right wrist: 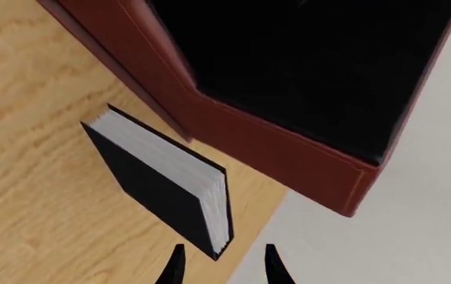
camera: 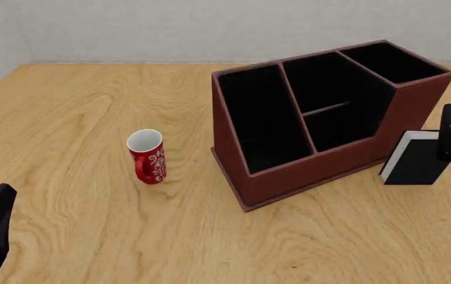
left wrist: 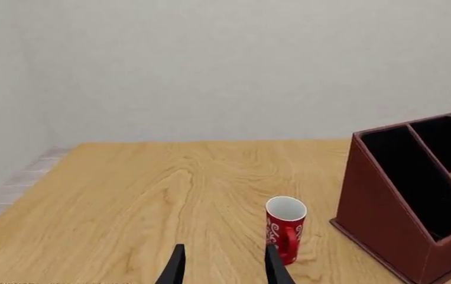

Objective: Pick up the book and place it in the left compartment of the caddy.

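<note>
- The book point(camera: 414, 158) stands upright on the table point(camera: 91, 118), just beside the tall end of the caddy point(camera: 320, 171), white page edges turned toward the caddy.
- The right pincer point(right wrist: 221, 266) hangs over the book, its two finger tips apart and holding nothing; one corner of the book point(right wrist: 158, 189) lies just ahead of the gap between them.
- In the front view only the right arm's dark body shows, just beside the book, so the fingers cannot be judged there.
- The left compartment point(camera: 260, 118) is at the caddy's low end, well apart from the right pincer, with the whole caddy between.
- The left pincer point(left wrist: 223, 266) is also spread and holds nothing, low near the table.
- A red mug point(left wrist: 286, 228) stands upright well ahead of the left pincer, clear of its finger tips; the caddy point(left wrist: 402, 201) lies further ahead, beyond the mug.
</note>
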Motion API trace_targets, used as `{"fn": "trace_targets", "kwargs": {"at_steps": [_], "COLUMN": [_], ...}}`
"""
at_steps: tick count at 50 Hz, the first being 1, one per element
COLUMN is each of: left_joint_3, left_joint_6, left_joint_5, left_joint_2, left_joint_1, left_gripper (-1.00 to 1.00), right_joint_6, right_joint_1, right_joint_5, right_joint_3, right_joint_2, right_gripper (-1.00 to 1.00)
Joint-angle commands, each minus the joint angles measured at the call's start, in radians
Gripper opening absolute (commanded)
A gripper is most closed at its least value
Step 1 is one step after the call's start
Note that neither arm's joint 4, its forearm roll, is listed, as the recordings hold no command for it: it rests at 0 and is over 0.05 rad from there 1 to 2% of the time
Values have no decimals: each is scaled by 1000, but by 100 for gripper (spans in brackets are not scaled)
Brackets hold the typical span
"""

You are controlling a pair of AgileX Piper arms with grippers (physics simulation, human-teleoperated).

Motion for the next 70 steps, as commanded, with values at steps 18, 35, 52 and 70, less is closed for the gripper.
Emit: {"fn": "trace_targets", "kwargs": {"at_steps": [18,35,52,70], "left_joint_3": [15,23,33,25], "left_joint_6": [-2,-1,-3,-7], "left_joint_5": [-19,-31,-33,-15], "left_joint_2": [10,18,10,0], "left_joint_1": [19,22,22,20], "left_gripper": [100,100,100,100], "right_joint_6": [-5,12,23,23], "right_joint_1": [26,47,53,58], "right_joint_5": [-48,-82,-62,-39], "right_joint_3": [-14,12,21,52], "right_joint_2": [94,139,134,95], "right_gripper": [100,100,100,-100]}}
